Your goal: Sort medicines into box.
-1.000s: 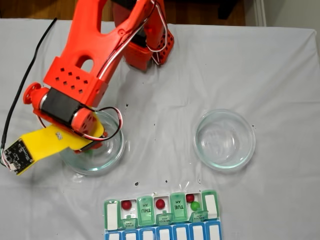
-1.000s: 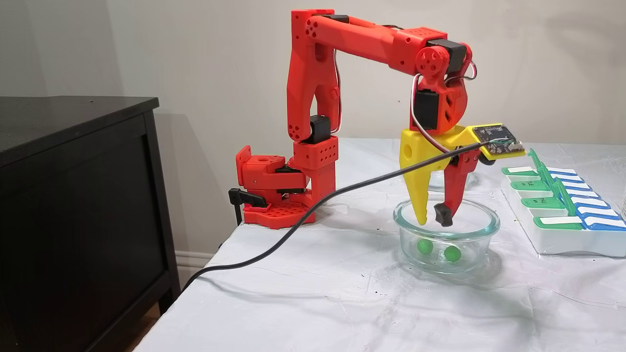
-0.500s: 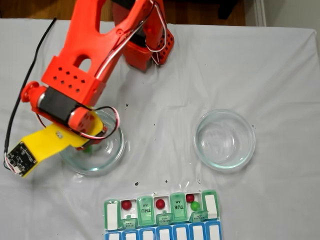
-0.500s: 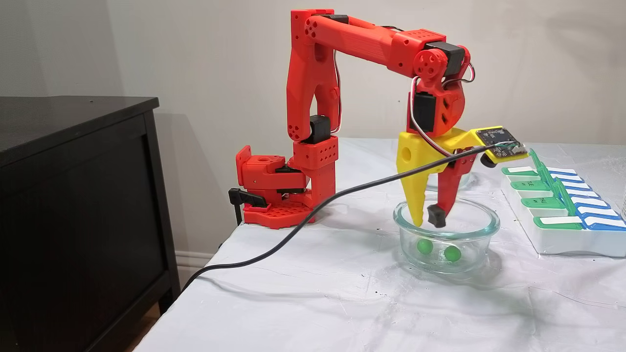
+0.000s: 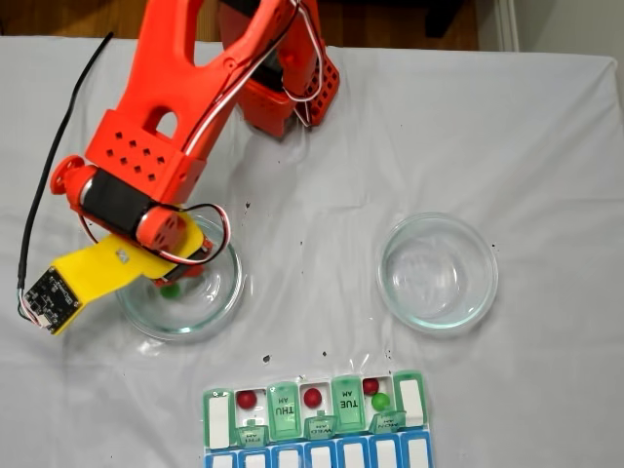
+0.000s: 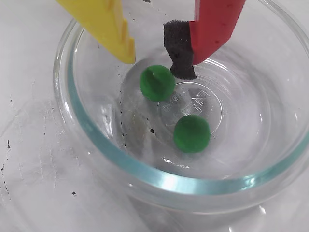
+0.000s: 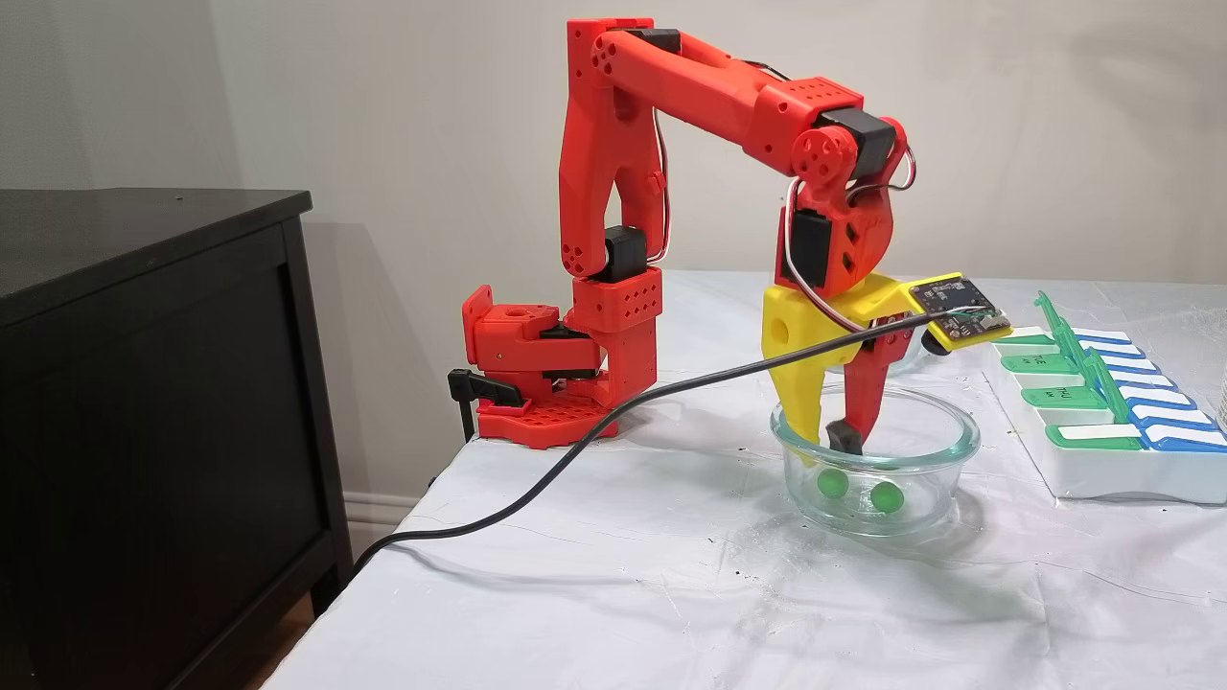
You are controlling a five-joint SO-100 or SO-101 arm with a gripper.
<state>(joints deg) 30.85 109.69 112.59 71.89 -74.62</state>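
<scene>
Box: three red balls and one green ball already sorted. Dish, left of box: two green balls remain. Pincer: inside dish, parted, holding nothing.

Beige wall, black cabinet, wooden floor
</scene>
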